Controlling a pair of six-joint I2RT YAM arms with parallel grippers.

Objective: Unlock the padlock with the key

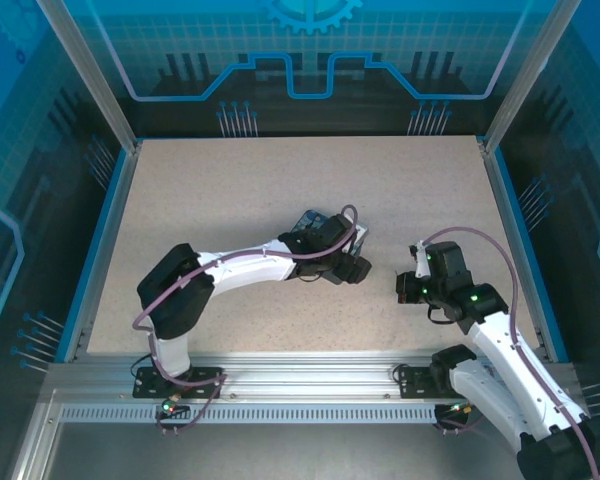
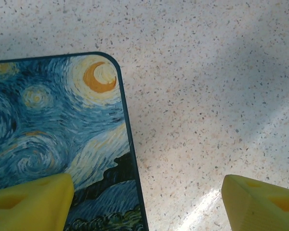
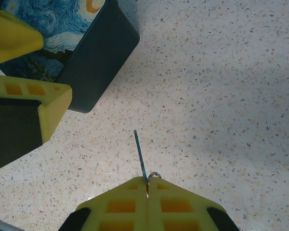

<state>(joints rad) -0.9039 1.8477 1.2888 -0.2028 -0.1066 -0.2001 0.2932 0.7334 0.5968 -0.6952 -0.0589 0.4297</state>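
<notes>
Speckled worktop (image 1: 230,180) | my left end effector (image 2: 148,190) released, spread over painted tin (image 2: 48,125) | my right end effector (image 3: 148,185) clenched on key (image 3: 139,151)

Your two arms wear white shells over black joints: see the left arm (image 1: 240,268) and the right arm (image 1: 500,350). A mauve cable (image 1: 140,315) loops along each one. Small green lights (image 1: 471,296) glow on the right arm's black wrist. Black brackets (image 1: 175,380) bolt the bases down. The fingers (image 3: 120,208) are yellow plastic, moulded with rectangular pockets and wedge-shaped at the tips.
</notes>
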